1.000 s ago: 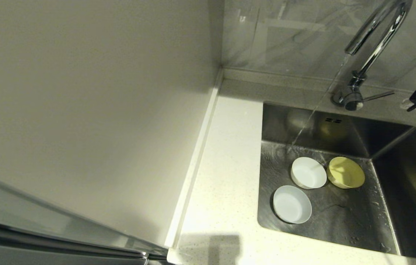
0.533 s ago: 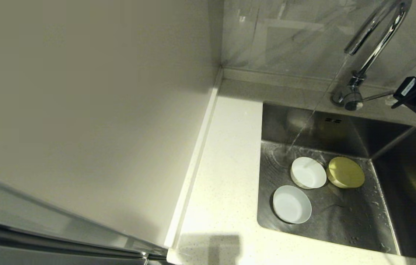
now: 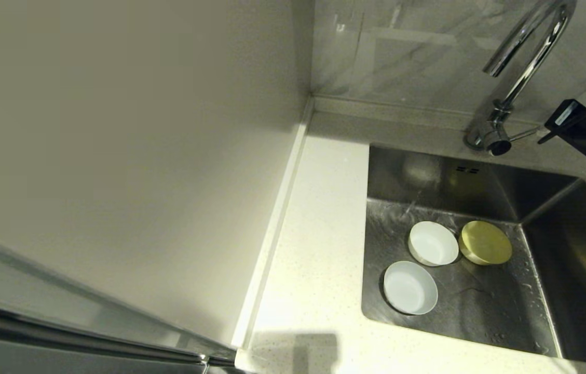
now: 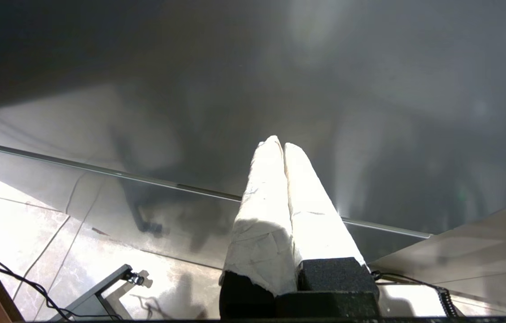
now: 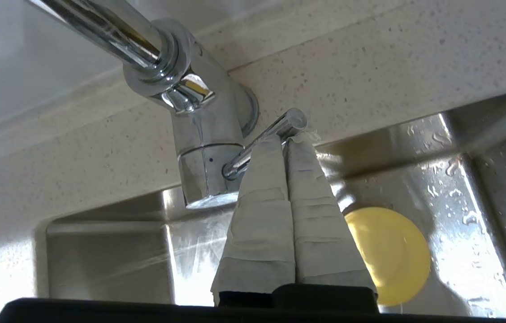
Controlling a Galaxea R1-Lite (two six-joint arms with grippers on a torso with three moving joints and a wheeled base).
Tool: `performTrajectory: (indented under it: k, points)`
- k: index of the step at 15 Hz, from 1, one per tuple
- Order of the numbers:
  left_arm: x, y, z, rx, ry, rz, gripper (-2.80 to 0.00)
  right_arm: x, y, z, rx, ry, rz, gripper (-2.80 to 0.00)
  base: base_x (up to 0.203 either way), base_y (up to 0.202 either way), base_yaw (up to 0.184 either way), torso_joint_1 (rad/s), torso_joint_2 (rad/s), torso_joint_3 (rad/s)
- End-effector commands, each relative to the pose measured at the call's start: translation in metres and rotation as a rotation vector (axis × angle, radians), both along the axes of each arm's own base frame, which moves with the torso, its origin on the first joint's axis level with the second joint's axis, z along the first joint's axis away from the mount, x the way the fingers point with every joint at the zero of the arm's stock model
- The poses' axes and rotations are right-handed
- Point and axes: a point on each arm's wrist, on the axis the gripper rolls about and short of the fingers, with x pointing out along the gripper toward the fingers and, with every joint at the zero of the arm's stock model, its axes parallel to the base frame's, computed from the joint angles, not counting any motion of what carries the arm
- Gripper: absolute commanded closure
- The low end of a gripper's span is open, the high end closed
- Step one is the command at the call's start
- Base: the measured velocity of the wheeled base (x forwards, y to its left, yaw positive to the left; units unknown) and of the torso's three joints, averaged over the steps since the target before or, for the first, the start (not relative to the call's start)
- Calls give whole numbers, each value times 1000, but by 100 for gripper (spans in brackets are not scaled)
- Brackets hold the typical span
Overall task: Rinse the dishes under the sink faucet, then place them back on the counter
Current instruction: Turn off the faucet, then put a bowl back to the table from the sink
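Three dishes lie in the sink (image 3: 479,322): a white bowl (image 3: 430,243), a yellow bowl (image 3: 486,242) beside it, and a pale blue-grey bowl (image 3: 410,287) nearer the front. The yellow bowl (image 5: 391,255) also shows in the right wrist view. The faucet (image 3: 526,57) arches over the back rim. My right gripper (image 5: 286,139) is shut, its taped tips pressed against the faucet's side lever (image 5: 261,143), holding nothing. No steady stream leaves the spout. My left gripper (image 4: 283,146) is shut and empty, parked low, away from the sink.
The speckled counter (image 3: 318,249) runs left of the sink, bounded by a raised edge strip (image 3: 272,239) and a cream wall panel (image 3: 116,156). A grey tiled backsplash (image 3: 401,52) stands behind the faucet. Water drops wet the sink floor.
My right gripper moved left to the faucet's lever and pushed it toward the base. The water stream that was falling into the sink has stopped. The bowls have not moved.
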Motion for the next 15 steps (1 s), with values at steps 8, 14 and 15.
performTrajectory:
  k: [8,14,15]
  points:
    - [0,0,0,-1,-3,0,0,-33,7,8,24,-1,0,0,0,0,0,0,0,0]
    - [0,0,0,-1,-3,1,0,-74,18,-26,-12,144,51,0,0,0,0,0,0,0]
    - [0,0,0,-1,-3,0,0,-83,20,-40,-40,199,70,0,0,0,0,0,0,0]
